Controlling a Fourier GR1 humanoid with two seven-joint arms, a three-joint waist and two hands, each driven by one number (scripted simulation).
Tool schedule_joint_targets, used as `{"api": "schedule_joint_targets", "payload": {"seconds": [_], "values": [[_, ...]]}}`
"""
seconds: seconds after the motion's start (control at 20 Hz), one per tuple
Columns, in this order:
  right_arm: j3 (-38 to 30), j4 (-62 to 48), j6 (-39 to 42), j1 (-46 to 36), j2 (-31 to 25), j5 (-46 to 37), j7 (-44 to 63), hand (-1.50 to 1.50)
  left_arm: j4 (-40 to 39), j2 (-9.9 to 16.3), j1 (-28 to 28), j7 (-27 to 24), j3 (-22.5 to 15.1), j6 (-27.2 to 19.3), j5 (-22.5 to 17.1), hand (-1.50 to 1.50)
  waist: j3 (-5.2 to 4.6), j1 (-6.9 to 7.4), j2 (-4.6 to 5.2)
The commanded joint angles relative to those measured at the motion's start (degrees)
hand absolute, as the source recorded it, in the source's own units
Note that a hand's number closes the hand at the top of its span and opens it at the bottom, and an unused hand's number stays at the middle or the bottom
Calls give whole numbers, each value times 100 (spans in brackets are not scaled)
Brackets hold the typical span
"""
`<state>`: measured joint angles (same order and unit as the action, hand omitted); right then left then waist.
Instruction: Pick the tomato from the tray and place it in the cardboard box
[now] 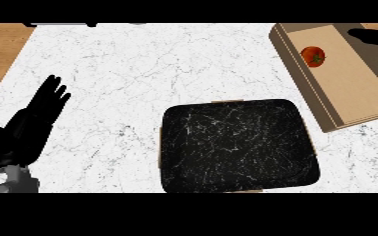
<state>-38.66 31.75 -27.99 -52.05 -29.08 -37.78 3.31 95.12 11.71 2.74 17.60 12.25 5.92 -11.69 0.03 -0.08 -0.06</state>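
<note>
The red tomato [314,56] lies inside the cardboard box [347,95] at the upper right, near the box's far end. The black marbled tray [236,147] sits at the lower middle with nothing on it. At the picture's right edge, part of my right hand [366,36] shows over the box's far corner. It stands apart from the tomato, fingers relaxed, holding nothing. My left hand [37,117] rests at the left edge, open with fingers up, far from the tray and box.
The white marble counter [148,70] spreads between the left hand and the tray. A strip of wood [11,42] shows at the upper left corner, beyond the counter's edge.
</note>
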Motion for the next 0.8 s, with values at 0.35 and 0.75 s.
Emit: {"api": "schedule_joint_targets", "payload": {"seconds": [0.35,0.75], "values": [[-346,2051,1630,1781,-342,1414,-122,-150,136,58,-105,86,119,43,-52,0,-9,-134,-50],[-129,2644,1750,2613,-475,1871,30,-150,339,-82,-197,79,38,6,36,0,-4,1,-6]]}}
